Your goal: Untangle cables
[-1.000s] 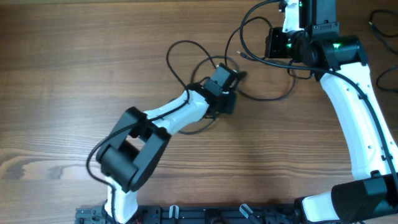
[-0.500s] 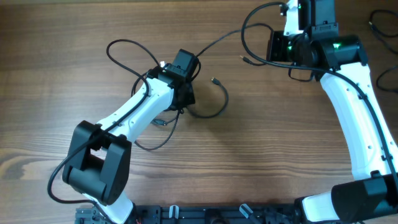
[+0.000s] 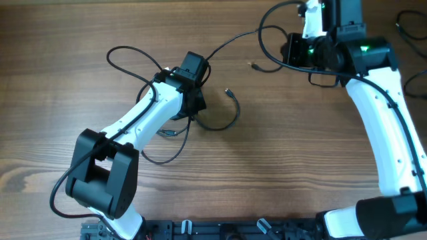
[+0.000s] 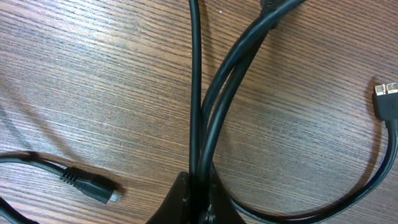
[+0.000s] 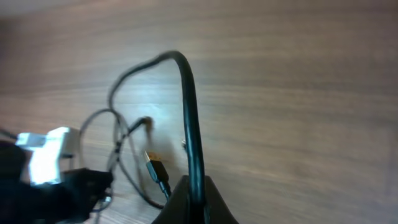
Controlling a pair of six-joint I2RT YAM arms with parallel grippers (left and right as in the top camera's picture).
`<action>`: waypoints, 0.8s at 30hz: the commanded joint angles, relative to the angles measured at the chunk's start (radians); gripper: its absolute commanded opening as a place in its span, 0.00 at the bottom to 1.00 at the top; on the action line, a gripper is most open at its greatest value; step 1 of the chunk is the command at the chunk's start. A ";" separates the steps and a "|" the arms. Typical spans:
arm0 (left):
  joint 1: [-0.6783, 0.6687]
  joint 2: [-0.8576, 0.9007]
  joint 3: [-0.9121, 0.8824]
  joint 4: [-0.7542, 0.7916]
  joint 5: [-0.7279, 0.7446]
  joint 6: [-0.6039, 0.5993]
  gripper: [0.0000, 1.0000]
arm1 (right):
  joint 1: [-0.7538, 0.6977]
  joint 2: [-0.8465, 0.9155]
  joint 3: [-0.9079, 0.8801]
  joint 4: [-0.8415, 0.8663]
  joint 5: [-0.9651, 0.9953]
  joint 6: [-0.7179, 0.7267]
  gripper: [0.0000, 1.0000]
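Observation:
The cables (image 3: 223,119) are thin black cords spread across the wooden table. One loop (image 3: 127,55) lies at the far right, and a curved strand ends in a small plug (image 3: 228,91). My left gripper (image 3: 200,65) is shut on the cables (image 4: 214,99); up to three strands run up from its fingers (image 4: 180,202). Loose plugs lie at the lower left (image 4: 99,190) and at the right edge (image 4: 388,98). A strand (image 3: 230,43) runs to my right gripper (image 3: 288,52), which is shut on one cable (image 5: 189,106) arching upward. A gold-tipped plug (image 5: 154,165) lies beside it.
A separate black cord (image 3: 404,24) lies at the table's far right edge. A black rail (image 3: 220,231) runs along the front edge. The left arm's white link (image 3: 137,123) crosses the middle-left of the table, over part of the cables.
My left gripper has swung left from the table's middle, dragging the cables with it and spreading the bundle out. The right gripper has stayed almost in place, holding its cable.

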 commanded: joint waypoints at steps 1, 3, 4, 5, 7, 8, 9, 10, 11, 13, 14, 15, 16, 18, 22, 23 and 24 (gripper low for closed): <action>0.006 -0.005 -0.002 0.002 -0.006 -0.021 0.04 | -0.002 -0.109 0.068 0.006 -0.014 0.030 0.04; 0.006 -0.006 -0.002 0.003 0.006 -0.019 0.04 | -0.011 -0.136 0.068 0.007 0.041 0.039 0.04; 0.006 -0.007 -0.001 0.006 0.010 0.002 0.04 | -0.012 -0.142 0.068 0.007 0.068 0.040 0.04; 0.008 -0.010 0.006 0.006 0.023 0.054 0.06 | -0.015 -0.144 0.068 0.006 0.074 0.038 0.04; 0.013 -0.034 0.040 -0.008 0.080 0.169 0.17 | -0.015 -0.141 0.068 0.002 0.074 0.037 0.04; 0.016 -0.051 0.055 -0.016 0.086 0.193 0.21 | -0.015 -0.140 0.068 0.002 0.075 0.037 0.04; 0.018 -0.075 0.071 -0.025 0.088 0.204 0.27 | -0.017 -0.138 0.068 0.004 0.082 0.040 0.04; 0.018 -0.104 0.086 -0.032 0.089 0.211 0.34 | -0.018 -0.137 0.068 0.005 0.103 0.059 0.04; 0.018 -0.138 0.097 -0.036 0.098 0.230 0.41 | -0.018 -0.137 0.068 0.005 0.117 0.059 0.04; 0.018 -0.203 0.102 -0.039 0.111 0.232 0.52 | -0.018 -0.137 0.068 0.006 0.125 0.055 0.04; 0.018 -0.226 0.102 -0.040 0.114 0.232 0.54 | -0.019 -0.137 0.068 0.007 0.127 0.055 0.04; 0.018 -0.250 0.102 -0.042 0.119 0.232 0.58 | -0.019 -0.137 0.068 0.010 0.127 0.051 0.04; 0.018 -0.276 0.102 -0.047 0.121 0.227 0.60 | -0.019 -0.137 0.068 0.015 0.127 0.041 0.04; 0.018 -0.306 0.102 -0.059 0.138 0.228 0.78 | -0.019 -0.137 0.068 0.026 0.127 0.036 0.04; 0.023 -0.316 0.102 -0.074 0.144 0.224 1.00 | -0.019 -0.145 0.072 0.060 0.110 0.027 0.04; 0.029 -0.316 0.102 -0.074 0.144 0.220 1.00 | -0.019 -0.150 0.084 0.066 0.101 0.014 0.04; 0.038 -0.316 0.102 -0.074 0.144 0.208 1.00 | -0.019 -0.157 0.101 0.066 0.095 0.003 0.04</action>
